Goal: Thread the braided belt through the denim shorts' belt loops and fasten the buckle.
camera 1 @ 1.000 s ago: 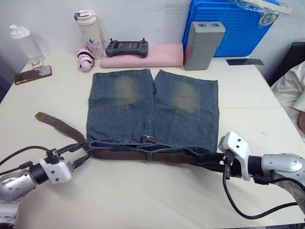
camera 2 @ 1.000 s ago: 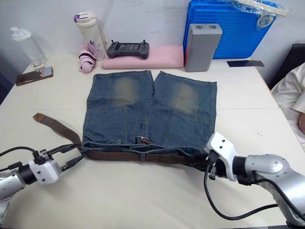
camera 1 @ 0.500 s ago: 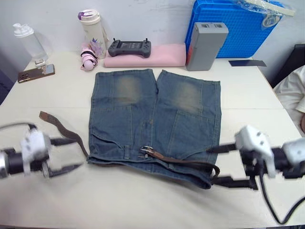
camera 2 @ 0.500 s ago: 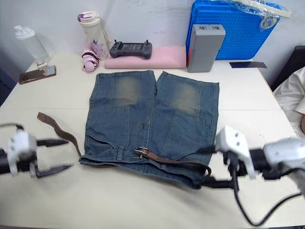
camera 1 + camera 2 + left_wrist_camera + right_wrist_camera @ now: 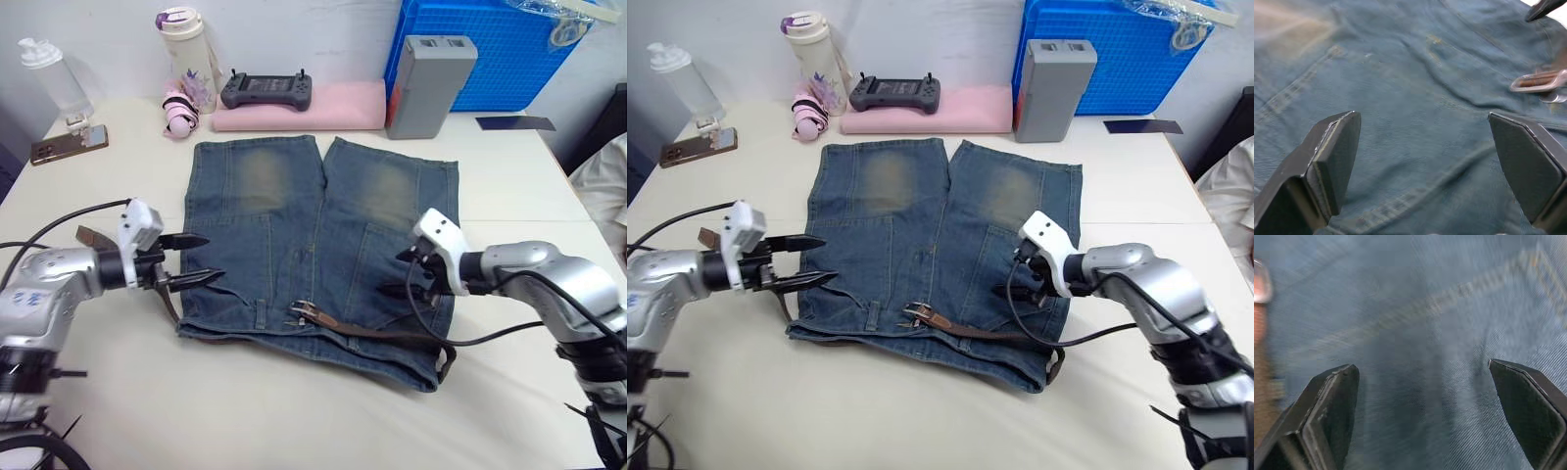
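Observation:
The denim shorts (image 5: 265, 196) lie flat on the table, waistband towards me. The braided belt (image 5: 377, 334) runs along the waistband, curling up at the right corner (image 5: 1052, 358), and its tail (image 5: 90, 236) trails off to the left. The silver buckle (image 5: 303, 313) rests near the fly, also seen as the buckle (image 5: 1537, 82) in the left wrist view. A belt loop (image 5: 872, 313) stands on the left half of the waistband. My left gripper (image 5: 204, 259) is open at the shorts' left edge. My right gripper (image 5: 392, 273) is open over the right leg, above the belt.
Along the far edge stand a clear bottle (image 5: 44, 78), a tumbler (image 5: 181, 49), a phone (image 5: 64, 145), a controller (image 5: 266, 90) on a pink pad (image 5: 323, 113), a grey box (image 5: 426, 83) and a blue crate (image 5: 490, 49). A person's sleeve (image 5: 602, 181) shows at the right.
Both grippers have left the ends of the waistband, opened, and come inward over the shorts. The waistband and belt now lie slack and slanted. The camera has shifted.

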Action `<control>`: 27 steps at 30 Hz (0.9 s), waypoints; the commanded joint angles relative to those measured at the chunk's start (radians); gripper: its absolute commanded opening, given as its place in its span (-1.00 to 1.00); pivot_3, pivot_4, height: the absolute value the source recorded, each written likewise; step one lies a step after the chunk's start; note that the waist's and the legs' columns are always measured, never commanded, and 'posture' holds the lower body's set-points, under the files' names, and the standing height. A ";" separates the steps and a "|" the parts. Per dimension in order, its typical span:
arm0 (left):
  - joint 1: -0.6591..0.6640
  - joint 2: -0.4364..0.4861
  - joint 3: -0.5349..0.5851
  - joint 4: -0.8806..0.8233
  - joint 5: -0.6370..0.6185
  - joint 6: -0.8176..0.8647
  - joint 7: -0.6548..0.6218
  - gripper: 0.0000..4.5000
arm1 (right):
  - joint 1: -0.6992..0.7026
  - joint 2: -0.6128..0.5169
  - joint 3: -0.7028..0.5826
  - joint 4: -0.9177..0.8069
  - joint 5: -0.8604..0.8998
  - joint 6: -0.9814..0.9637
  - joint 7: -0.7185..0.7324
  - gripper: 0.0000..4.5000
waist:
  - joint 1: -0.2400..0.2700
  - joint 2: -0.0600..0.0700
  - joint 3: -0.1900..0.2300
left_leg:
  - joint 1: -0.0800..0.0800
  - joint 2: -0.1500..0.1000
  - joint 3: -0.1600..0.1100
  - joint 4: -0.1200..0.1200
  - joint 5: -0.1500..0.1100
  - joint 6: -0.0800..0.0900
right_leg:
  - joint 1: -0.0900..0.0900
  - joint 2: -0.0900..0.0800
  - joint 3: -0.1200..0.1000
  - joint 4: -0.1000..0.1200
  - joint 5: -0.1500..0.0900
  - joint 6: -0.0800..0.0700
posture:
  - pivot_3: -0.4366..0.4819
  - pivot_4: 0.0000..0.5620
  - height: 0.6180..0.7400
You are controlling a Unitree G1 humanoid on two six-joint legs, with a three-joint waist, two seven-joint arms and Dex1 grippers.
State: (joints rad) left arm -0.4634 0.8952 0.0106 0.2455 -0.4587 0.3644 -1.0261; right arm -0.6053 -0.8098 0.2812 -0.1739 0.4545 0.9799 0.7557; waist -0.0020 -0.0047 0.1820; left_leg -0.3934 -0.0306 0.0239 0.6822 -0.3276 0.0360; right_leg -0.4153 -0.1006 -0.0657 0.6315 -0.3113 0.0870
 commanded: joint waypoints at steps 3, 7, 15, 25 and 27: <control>-0.060 -0.022 -0.127 0.225 0.255 -0.199 -0.019 1.00 | -0.022 -0.001 0.085 0.053 -0.087 0.033 0.033 0.99 | -0.002 -0.003 -0.002 | 0.004 0.000 0.003 0.000 0.000 0.001 | 0.003 0.000 0.001 0.000 0.001 0.002 | -0.05 -0.47 0.75; -0.048 -0.035 -0.174 0.286 0.327 -0.276 -0.064 0.76 | -0.012 0.022 0.103 0.082 -0.115 0.052 0.034 0.44 | -0.001 -0.006 -0.009 | 0.008 0.000 0.002 0.001 0.000 0.002 | 0.007 -0.002 0.002 0.000 0.001 0.002 | -0.05 -0.47 0.75; -0.084 -0.080 -0.213 0.379 0.444 -0.391 -0.027 -0.72 | -0.025 0.076 0.110 0.176 -0.259 -0.018 -0.049 -1.00 | -0.003 0.001 -0.026 | 0.023 0.000 0.003 -0.002 -0.002 0.003 | 0.021 -0.004 0.003 -0.004 0.001 0.002 | -0.05 -0.47 0.75; -0.410 -0.231 -0.314 0.797 0.745 -0.662 0.452 -0.93 | -0.217 0.226 0.051 0.565 -0.463 -0.321 -0.266 -1.00 | 0.001 0.004 -0.031 | 0.036 0.000 0.005 -0.004 -0.005 0.006 | 0.032 -0.010 0.001 -0.003 0.004 0.002 | -0.05 -0.47 0.75; -0.448 -0.237 -0.337 0.848 0.792 -0.708 0.528 -0.93 | -0.234 0.237 0.050 0.602 -0.473 -0.340 -0.265 -1.00 | 0.000 0.004 -0.032 | 0.025 -0.001 0.008 -0.004 0.000 0.003 | 0.021 -0.010 0.001 0.000 0.004 0.002 | -0.05 -0.47 0.75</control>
State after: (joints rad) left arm -0.9135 0.6406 -0.3086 1.0142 0.2663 -0.3352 -0.5788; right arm -0.8342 -0.5486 0.3743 0.3749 0.0315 0.6442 0.5228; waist -0.0023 -0.0008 0.1502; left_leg -0.3743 -0.0314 0.0321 0.6782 -0.3259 0.0390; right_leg -0.4013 -0.1105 -0.0650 0.6364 -0.3074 0.0891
